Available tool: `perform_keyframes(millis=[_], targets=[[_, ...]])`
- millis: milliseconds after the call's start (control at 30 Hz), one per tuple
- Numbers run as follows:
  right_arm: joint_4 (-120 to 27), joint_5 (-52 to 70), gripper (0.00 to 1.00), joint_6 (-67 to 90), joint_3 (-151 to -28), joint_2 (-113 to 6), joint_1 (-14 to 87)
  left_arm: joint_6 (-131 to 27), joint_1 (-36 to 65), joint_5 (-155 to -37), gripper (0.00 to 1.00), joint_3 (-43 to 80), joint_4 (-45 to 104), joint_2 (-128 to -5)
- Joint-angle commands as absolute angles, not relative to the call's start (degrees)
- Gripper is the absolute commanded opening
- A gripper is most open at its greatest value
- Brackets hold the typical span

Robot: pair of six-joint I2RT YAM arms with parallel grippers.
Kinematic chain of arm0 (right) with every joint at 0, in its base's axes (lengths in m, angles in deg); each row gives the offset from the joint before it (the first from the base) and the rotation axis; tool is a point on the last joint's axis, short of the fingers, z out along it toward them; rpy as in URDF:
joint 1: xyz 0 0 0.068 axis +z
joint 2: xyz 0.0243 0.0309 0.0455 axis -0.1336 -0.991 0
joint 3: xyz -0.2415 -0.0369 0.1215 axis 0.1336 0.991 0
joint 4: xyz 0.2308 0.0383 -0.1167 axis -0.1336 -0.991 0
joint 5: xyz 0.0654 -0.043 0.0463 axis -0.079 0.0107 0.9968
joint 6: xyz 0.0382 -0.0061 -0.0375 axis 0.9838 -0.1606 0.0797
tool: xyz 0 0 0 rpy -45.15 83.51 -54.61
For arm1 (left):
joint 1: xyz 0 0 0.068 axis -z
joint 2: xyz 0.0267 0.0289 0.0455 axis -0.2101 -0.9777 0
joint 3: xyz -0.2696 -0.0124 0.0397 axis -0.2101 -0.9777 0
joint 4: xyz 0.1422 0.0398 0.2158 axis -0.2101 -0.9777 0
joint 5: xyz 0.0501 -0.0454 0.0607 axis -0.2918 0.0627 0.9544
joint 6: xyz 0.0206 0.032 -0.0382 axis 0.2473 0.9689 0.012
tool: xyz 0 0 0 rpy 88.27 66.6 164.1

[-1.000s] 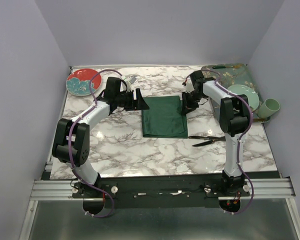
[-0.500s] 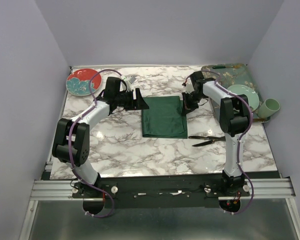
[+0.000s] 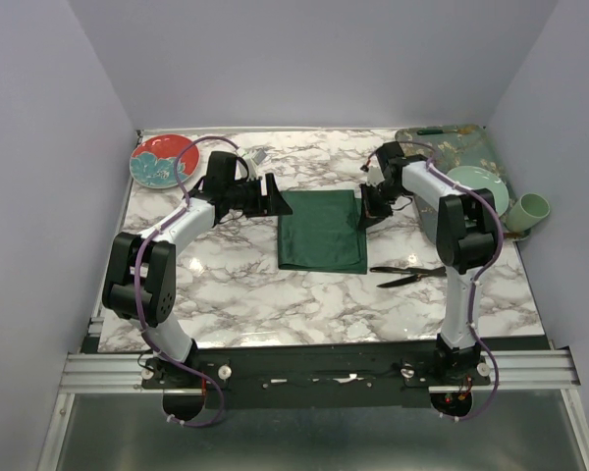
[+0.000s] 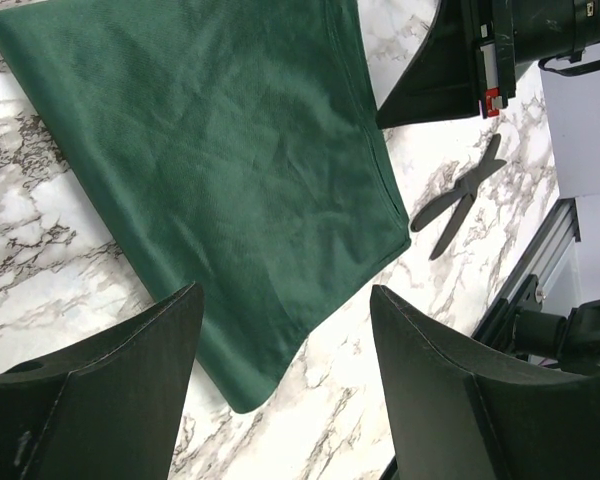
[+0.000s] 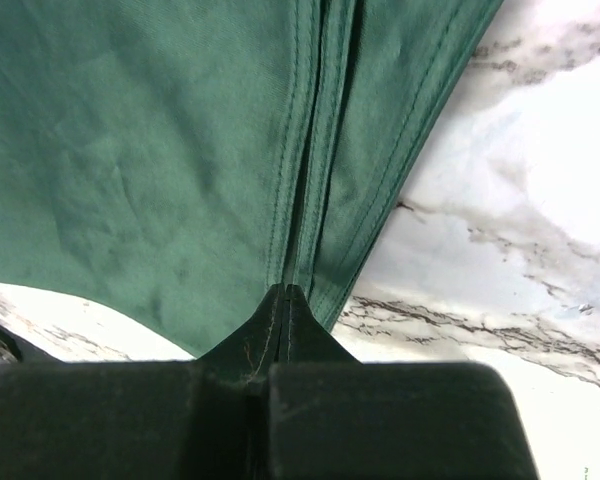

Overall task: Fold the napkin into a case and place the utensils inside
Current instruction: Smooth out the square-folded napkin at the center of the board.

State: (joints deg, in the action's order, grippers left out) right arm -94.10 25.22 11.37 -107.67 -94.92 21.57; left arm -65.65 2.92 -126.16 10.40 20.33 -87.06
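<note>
Holds right gripper (image 3: 365, 218) shut and empty at napkin (image 3: 322, 231) edge, holds left gripper (image 3: 280, 202) spread wide alongside; needs further folding into case, then utensils (image 3: 409, 275) slid inside

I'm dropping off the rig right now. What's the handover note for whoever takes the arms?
Grippers: the right gripper is shut but empty, at the napkin's right edge. The left gripper is open over the far left corner, holding nothing.
Things: the napkin lies flat mid-table. The utensils lie on the table to its right, by the right arm.
Done: napkin folded to a layered rectangle.
Left: finish folding it into a narrow sleeve, then slip both utensils inside.
</note>
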Motion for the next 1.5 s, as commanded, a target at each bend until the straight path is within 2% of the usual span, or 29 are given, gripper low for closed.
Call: perform_keyframes(millis=[0, 167, 200, 267, 300, 367, 400, 467, 567, 800, 1233, 1467], targets=[[-95.55, 24.53, 0.01, 11.68, -105.58, -92.30, 21.92, -65.35, 2.55, -126.90, 0.76, 9.59, 21.27, -87.25], [-95.90, 25.40, 0.01, 10.54, -106.81, -93.09, 21.92, -65.44, 2.46, -127.17, 0.77, 9.59, 21.45, -87.60], [-96.42, 26.01, 0.05, 10.54, -107.33, -93.44, 21.92, -65.53, 2.55, -127.17, 0.77, 9.59, 21.36, -87.60], [-97.04, 26.46, 0.18, 10.63, -107.60, -93.10, 21.92, -65.70, 2.55, -127.08, 0.77, 9.50, 21.45, -87.43], [-96.87, 26.63, 0.35, 10.71, -107.08, -92.48, 21.92, -65.70, 2.55, -126.99, 0.77, 9.41, 21.53, -87.34], [-95.90, 26.90, 0.52, 10.80, -106.03, -91.08, 22.09, -65.70, 2.46, -126.90, 0.77, 9.06, 21.62, -86.99], [-95.47, 26.55, 0.64, 10.80, -104.89, -89.68, 22.18, -65.79, 2.55, -126.90, 0.77, 8.89, 21.97, -86.90], [-94.50, 24.53, 0.68, 10.98, -104.27, -88.88, 22.53, -65.97, 2.46, -126.90, 0.77, 8.54, 22.32, -86.72], [-94.14, 23.56, 0.67, 11.76, -104.61, -89.14, 22.71, -66.58, 2.55, -126.73, 0.77, 8.27, 22.94, -86.72], [-94.32, 19.26, 0.52, 14.67, -106.19, -90.37, 24.90, -67.37, 2.46, -125.94, 0.77, 8.00, 24.17, -86.19], [-94.14, 11.70, 0.49, 15.90, -108.92, -93.88, 27.19, -67.90, 2.46, -126.29, 0.77, 7.66, 24.88, -85.58], [-94.14, 11.43, 0.49, 15.99, -108.92, -95.11, 27.28, -68.25, 2.55, -126.38, 0.77, 7.57, 25.40, -85.93]])
